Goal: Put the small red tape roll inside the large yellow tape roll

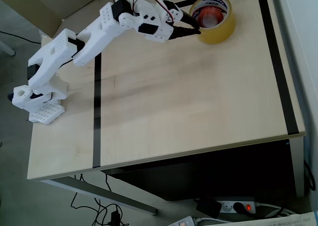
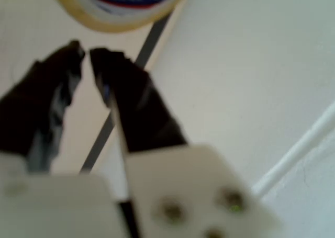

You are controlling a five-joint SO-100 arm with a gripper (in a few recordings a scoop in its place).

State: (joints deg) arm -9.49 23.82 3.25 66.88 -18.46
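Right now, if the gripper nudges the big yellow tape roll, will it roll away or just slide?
Probably slide: the large yellow tape roll lies flat on the table, hole up. It looks wide and squat, so tipping seems unlikely. The wood looks smooth, so a nudge from the gripper may move it easily.

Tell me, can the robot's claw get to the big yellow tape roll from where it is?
Probably yes. In the overhead view the gripper is already at the large yellow tape roll, its dark fingertips by the rim, with nothing between them. A red patch shows inside the ring.
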